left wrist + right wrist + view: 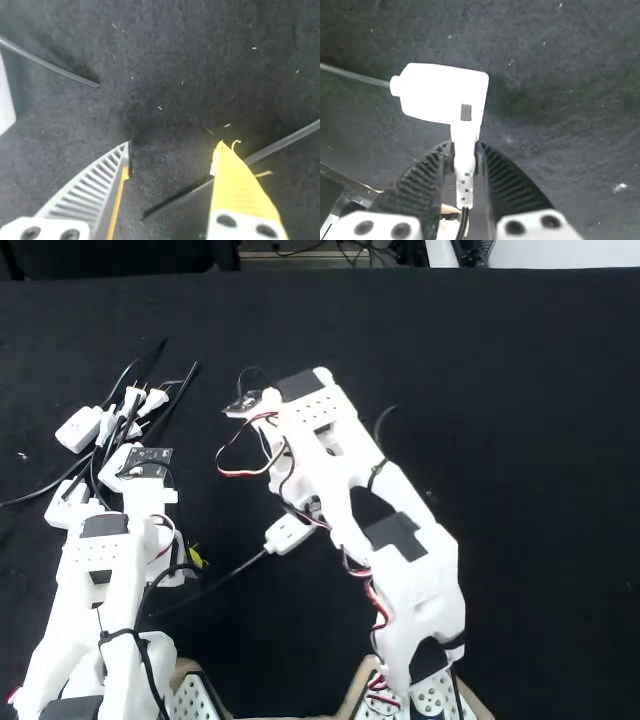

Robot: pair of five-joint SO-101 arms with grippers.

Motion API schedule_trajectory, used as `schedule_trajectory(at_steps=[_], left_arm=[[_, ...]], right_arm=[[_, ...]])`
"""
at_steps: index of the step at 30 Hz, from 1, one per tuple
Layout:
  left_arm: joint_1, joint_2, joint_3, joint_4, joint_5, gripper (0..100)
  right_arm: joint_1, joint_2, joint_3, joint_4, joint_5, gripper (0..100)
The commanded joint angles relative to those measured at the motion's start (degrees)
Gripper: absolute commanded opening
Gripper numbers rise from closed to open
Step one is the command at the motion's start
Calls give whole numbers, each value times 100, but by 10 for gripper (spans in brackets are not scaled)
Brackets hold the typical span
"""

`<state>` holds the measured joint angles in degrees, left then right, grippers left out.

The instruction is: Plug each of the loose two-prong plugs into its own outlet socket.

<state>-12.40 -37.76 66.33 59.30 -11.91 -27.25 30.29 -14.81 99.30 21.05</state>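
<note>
cover: black felt-like cloth (520,390) across nearly the whole frame, top to bottom
lint: little pale flecks (22,454) on the cloth at the far left; more of them show up close (226,125)
top edge, middle: dark cables (350,252) lying loose past the cloth's far edge
upper right corner: white panel (560,252)
upper left corner: dark bulky thing (120,252), honestly can't tell what it is
</note>
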Motion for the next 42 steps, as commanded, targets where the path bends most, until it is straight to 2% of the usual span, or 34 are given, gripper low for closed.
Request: schedule_trajectory(at_steps=[1, 8, 16, 23, 29, 36, 42], left_arm=[[-13, -79, -31, -9, -18, 266], [-31, -79, -31, -9, -18, 266], [-13, -70, -31, -9, -18, 266], [-40, -70, -22, -9, -18, 266], [-31, -70, -22, -9, -18, 266], [-13, -70, -22, -9, -18, 266], [-13, -70, -22, -9, -18, 266]], right_arm=[[-123, 426, -514, 185, -53, 10], [-193, 760, -1209, 185, -211, 10], [-659, 752, -980, 185, -255, 10], [-668, 462, -945, 176, -237, 10], [-695, -567, -198, 18, -229, 10], [-695, -1130, 1174, -1046, -229, 10], [-677, -1288, 1015, -738, -255, 10]])
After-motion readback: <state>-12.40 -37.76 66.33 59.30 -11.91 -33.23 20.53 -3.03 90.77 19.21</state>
